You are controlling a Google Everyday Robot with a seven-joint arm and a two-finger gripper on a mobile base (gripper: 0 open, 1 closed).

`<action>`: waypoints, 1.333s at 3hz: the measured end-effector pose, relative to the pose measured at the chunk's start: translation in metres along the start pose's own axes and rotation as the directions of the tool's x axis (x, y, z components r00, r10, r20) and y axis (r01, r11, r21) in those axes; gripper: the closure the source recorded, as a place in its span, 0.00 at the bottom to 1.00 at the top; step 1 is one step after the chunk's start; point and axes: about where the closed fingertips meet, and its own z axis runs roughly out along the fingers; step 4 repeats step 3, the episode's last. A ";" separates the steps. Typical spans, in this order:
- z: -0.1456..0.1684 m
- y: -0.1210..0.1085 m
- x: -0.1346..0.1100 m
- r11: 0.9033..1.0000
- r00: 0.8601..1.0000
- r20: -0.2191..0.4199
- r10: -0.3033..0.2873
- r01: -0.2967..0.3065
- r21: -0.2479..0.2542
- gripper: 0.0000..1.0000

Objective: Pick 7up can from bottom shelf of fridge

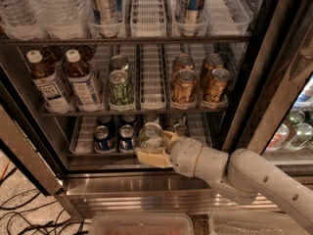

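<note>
The 7up can (149,136) is held just above the front of the bottom shelf (84,129), in the lane just right of the dark blue cans (101,137), and the gripper (155,149) is right up against it, reaching in low from the right on the pale arm (254,175). It has actually clamped the can. Now the dangers. If the hold is shallow or off-centre, that smooth can could slip or tip as it is drawn over the shelf's front edge, then drop onto the stainless base of the fridge (146,190). The nearest blue can stands just beside it, so a sideways drift of the wrist could knock it over. Lift too high and the can top could catch the rack above. Time for the count! One 7up can in the gripper. Two blue cans in front, with what look like two more dark tops behind. A few further can tops sit deeper on that shelf, too dim to number. One shelf up there are two green cans (121,87), four copper cans (184,86) and two white-capped bottles (49,82). On the top rack stand two tall cans (105,4).
</note>
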 end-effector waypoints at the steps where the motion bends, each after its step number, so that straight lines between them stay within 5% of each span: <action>1: -0.006 0.004 -0.034 0.998 0.996 0.073 0.058 -0.056 -0.018 1.00; 2: -0.015 0.010 -0.066 0.996 0.987 0.133 0.087 -0.082 -0.040 1.00; 4: -0.026 0.016 -0.082 0.996 0.993 0.094 0.078 -0.074 -0.046 1.00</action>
